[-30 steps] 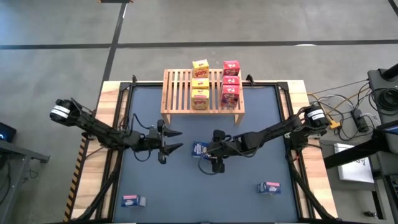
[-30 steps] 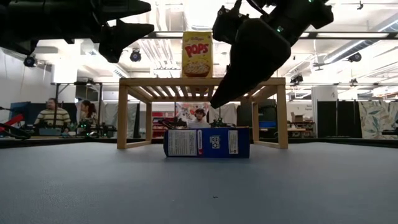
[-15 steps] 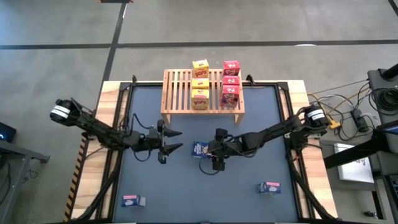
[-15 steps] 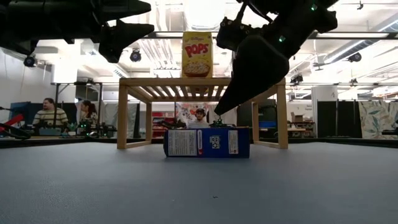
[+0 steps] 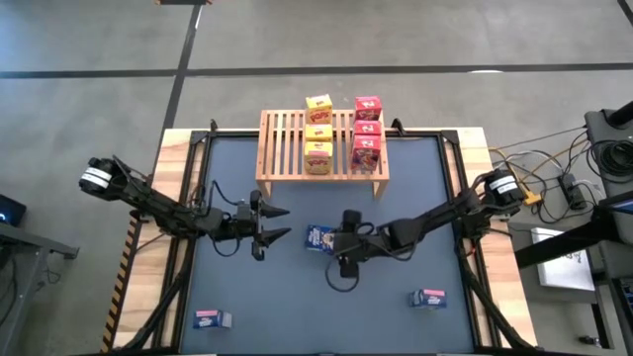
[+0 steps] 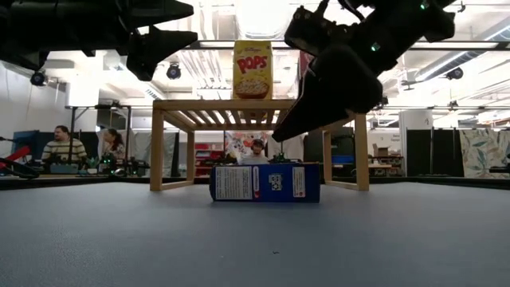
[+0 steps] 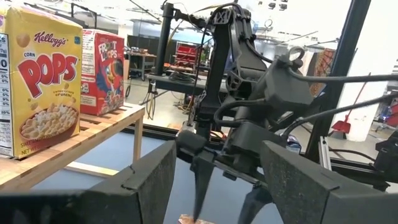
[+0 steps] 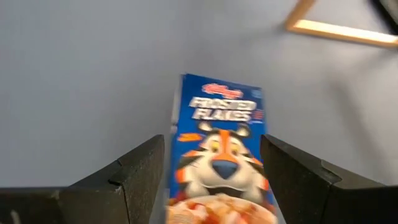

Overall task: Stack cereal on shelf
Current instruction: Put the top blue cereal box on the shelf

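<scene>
The wooden slatted shelf [image 5: 287, 143] stands at the table's far side. It carries three yellow cereal boxes [image 5: 318, 132] in a row and three red ones [image 5: 367, 129] beside them. A blue cereal box [image 5: 318, 237] lies flat, front up, on the table before the shelf [image 6: 259, 104]. My right gripper [image 5: 336, 242] hovers open above this blue box [image 8: 217, 149], one finger on either side and clear of it [image 6: 265, 182]. My left gripper [image 5: 280, 222] waits open above the table, left of the box.
Two more blue boxes lie near the table's near edge, one at the right [image 5: 427, 298] and one at the left [image 5: 211, 318]. The slats left of the yellow boxes [image 5: 282, 138] are bare. People sit in the room beyond the table [image 6: 64, 147].
My right arm has turned its gripper a little in place, still open above the blue box. The box and my left arm have kept still.
</scene>
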